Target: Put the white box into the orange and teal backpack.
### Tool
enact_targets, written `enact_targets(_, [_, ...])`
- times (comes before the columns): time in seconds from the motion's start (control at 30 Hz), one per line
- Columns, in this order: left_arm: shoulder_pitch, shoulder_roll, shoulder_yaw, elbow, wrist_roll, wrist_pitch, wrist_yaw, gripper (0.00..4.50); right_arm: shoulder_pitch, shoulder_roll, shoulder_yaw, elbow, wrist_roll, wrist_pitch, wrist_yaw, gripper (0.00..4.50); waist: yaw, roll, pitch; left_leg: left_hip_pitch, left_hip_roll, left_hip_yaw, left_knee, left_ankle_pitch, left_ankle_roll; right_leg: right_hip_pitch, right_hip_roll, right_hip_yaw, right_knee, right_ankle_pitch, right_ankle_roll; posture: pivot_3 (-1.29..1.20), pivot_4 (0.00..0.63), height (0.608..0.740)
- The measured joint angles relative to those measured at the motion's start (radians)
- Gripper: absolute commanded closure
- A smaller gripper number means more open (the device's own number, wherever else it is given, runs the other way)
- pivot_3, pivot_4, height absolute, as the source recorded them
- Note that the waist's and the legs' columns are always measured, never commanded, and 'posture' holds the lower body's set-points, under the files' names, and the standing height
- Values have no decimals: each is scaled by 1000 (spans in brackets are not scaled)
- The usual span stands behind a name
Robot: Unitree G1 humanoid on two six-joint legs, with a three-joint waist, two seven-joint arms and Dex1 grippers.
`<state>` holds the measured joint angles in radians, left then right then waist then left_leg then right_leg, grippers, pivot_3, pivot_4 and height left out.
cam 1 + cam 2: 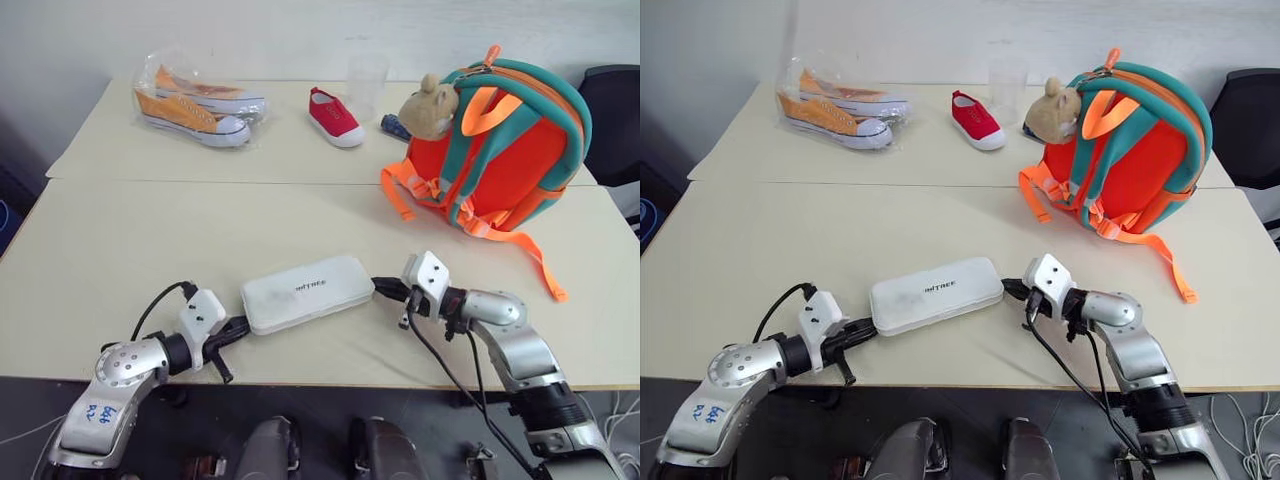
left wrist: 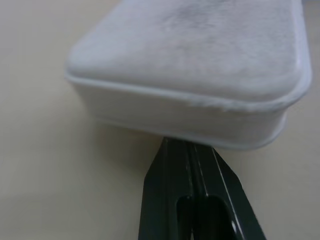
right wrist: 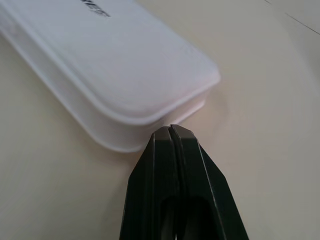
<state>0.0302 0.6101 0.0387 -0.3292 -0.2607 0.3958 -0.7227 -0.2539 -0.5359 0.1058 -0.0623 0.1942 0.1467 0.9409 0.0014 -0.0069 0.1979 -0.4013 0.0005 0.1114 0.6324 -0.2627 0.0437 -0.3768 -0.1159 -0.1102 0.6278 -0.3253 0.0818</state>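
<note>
The white box (image 1: 308, 292) lies flat near the front of the cream table (image 1: 120, 250), its dark lettering facing up. My left gripper (image 1: 240, 326) is shut, and its tips rest against the box's left end; the left wrist view has the closed fingers (image 2: 175, 175) meeting the bottom edge of the box (image 2: 190, 75). At the box's right end my right gripper (image 1: 379, 289) is also shut, its fingers (image 3: 165, 165) at a rounded corner of the box (image 3: 110, 65). The orange and teal backpack (image 1: 500, 150) stands upright at the far right, with a tan plush bear (image 1: 430, 108) on it.
On the far table sit orange sneakers in a clear bag (image 1: 195, 105), a red shoe (image 1: 334, 117) and a clear cup (image 1: 367, 82). Orange webbing straps (image 1: 535, 262) trail from the backpack towards the front. A black chair (image 1: 615, 110) stands at the far right.
</note>
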Motion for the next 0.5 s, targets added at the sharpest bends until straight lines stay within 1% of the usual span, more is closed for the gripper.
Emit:
enact_targets(0.13, [-59,-2,-48,39,15,-21,-23,4471,107,-77,-24,-102,37,31,37,4500,-1,0,0,0,0,0,0,0,1,0,0,0,0,0,0,0,150,740])
enact_targets(0.27, [-63,4,-52,51,16,-34,-34,4471,163,-119,-67,-134,41,43,32,4500,-4,0,0,0,0,0,0,0,1,0,0,0,0,0,0,0,150,740])
enact_targets(0.37, [-28,33,-29,44,12,-41,-41,4471,184,-124,-89,-134,40,44,18,4500,-6,0,0,1,1,1,-1,0,0,0,1,0,0,0,0,0,150,740])
enact_targets(0.5, [58,71,52,24,-8,-56,-45,4471,181,-123,-91,-127,34,27,1,4500,-10,0,0,1,1,1,-1,0,-1,0,1,0,0,0,0,0,150,740])
